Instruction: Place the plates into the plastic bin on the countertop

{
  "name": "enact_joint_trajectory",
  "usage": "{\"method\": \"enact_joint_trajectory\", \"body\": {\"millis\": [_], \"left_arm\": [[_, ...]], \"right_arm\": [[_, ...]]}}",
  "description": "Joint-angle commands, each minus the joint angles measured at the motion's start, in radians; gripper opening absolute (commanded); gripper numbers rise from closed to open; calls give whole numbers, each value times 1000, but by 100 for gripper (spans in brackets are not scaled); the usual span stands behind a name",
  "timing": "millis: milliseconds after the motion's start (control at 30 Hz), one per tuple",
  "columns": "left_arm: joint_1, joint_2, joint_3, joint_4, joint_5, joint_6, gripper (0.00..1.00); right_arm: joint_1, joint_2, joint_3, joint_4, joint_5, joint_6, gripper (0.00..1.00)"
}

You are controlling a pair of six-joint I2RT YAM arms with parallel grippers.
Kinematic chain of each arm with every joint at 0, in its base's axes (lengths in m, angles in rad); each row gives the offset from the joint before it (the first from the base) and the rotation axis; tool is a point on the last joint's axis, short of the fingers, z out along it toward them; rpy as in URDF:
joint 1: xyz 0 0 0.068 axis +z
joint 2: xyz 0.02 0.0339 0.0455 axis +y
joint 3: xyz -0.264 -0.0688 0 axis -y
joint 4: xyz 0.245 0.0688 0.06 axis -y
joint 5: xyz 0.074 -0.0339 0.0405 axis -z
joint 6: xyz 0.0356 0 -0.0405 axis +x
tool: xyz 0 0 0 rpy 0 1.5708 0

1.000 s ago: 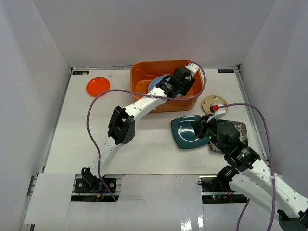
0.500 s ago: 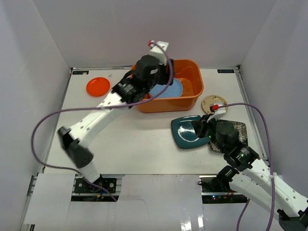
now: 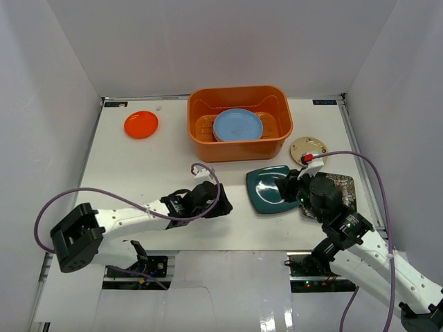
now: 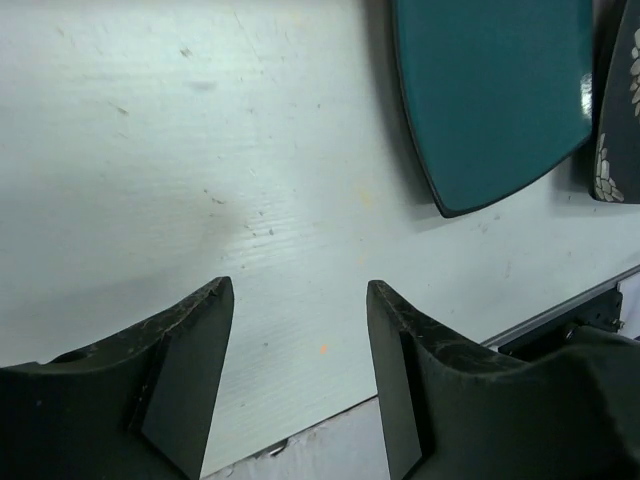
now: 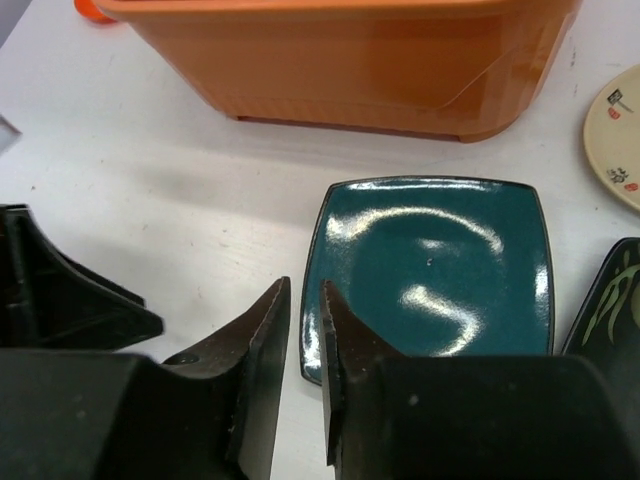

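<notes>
The orange plastic bin (image 3: 239,121) stands at the back of the white countertop (image 3: 138,180), with a light blue plate (image 3: 238,125) lying on other plates inside it. A square teal plate (image 3: 268,189) lies right of centre. It also shows in the right wrist view (image 5: 440,270) and the left wrist view (image 4: 490,90). My right gripper (image 3: 292,185) (image 5: 305,305) is closed to a narrow gap and empty, well above the table near the teal plate. My left gripper (image 3: 223,205) (image 4: 297,290) is open and empty, low over bare table left of the teal plate.
A round orange-red plate (image 3: 141,124) lies at the back left. A small beige patterned plate (image 3: 309,149) lies right of the bin. A square black flowered plate (image 3: 344,185) lies partly under my right arm. The bin's near wall (image 5: 350,60) is just beyond the teal plate.
My left arm has left the bin and swung down to the near middle of the table, empty. The light blue plate stays in the bin. My right arm has barely moved.
</notes>
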State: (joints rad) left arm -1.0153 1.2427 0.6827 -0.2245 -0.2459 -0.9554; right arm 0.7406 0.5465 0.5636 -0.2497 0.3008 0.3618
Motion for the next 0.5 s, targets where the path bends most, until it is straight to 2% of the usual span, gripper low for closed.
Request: {"method": "enact_joint_trajectory", "body": {"millis": [0,200,467], "left_arm": [[-29,52,-29,288,-13,-170,67],[-37,249,-80,592,-10,-281,70],[-40,475,-28,735,-30,-341,67]], "right_arm": [[-3,-31,-11,-26,-40,20,25],[-1,-59,-37,-46,-71,55,29],[-1,-53,-60,-14,-111,72,29]]}}
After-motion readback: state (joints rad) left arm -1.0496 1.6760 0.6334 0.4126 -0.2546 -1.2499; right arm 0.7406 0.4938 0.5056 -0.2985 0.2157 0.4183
